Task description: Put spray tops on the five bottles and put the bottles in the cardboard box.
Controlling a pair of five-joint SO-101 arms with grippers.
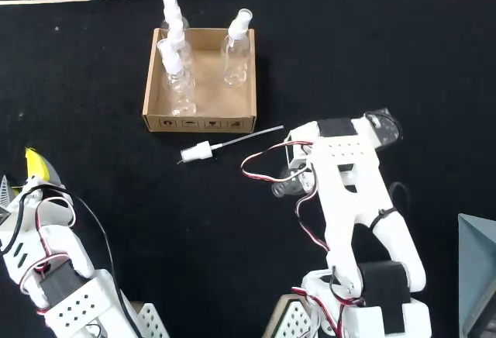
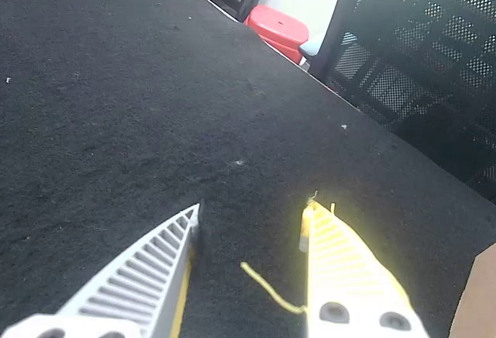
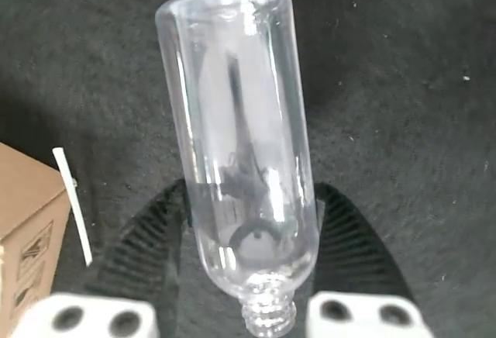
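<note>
The cardboard box (image 1: pixel 232 117) stands at the back of the black table and holds several clear bottles with white spray tops, one of them (image 1: pixel 236 51) at its right side. A loose spray top (image 1: pixel 197 152) with its long thin tube lies just in front of the box. My right gripper (image 1: pixel 285 187) (image 3: pixel 252 198) hangs to the right of that top, shut on a clear topless bottle (image 3: pixel 244 136). The bottle's threaded neck points toward the wrist. My left gripper (image 1: pixel 23 175) (image 2: pixel 252 214) hovers at the table's near left, open with only bare cloth between its fingers.
A corner of the box (image 3: pixel 23 222) and the loose top's tube (image 3: pixel 71 198) lie close beside the held bottle. A grey object (image 1: pixel 477 276) sits at the near right edge. Beyond the table's edge stand red stools (image 2: pixel 279 28) and a mesh chair (image 2: pixel 418 51).
</note>
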